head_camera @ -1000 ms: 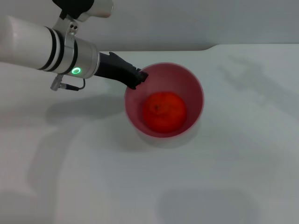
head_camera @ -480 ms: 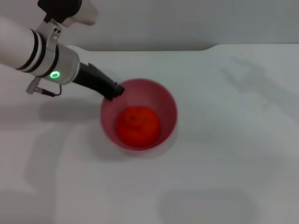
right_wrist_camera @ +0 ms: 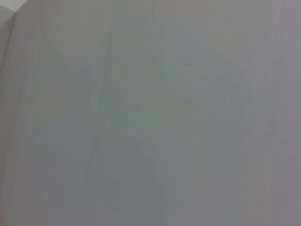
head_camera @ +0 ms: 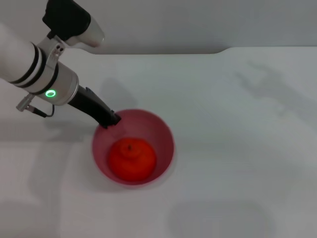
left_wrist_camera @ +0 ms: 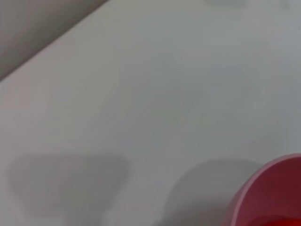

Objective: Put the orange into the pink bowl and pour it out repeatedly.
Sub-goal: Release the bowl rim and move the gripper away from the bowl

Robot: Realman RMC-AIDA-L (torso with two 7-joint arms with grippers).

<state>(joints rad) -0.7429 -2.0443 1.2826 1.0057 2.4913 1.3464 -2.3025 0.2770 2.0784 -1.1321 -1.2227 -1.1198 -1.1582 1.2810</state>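
The pink bowl (head_camera: 161, 134) is held upright above the white table, left of centre in the head view. Inside it lies the orange (head_camera: 132, 158), stem dot up. My left gripper (head_camera: 110, 120) reaches in from the upper left and is shut on the bowl's far left rim. In the left wrist view only a curved piece of the pink bowl (left_wrist_camera: 268, 193) shows, with a sliver of the orange (left_wrist_camera: 277, 222) at the picture's edge. The right gripper is out of view.
The white table (head_camera: 237, 124) spreads to the right and front of the bowl. Its back edge (head_camera: 163, 52) runs along a grey wall. The right wrist view shows only plain grey surface.
My left gripper has carried the bowl with the orange in it leftward and toward the front of the table. The bowl has stayed upright throughout.
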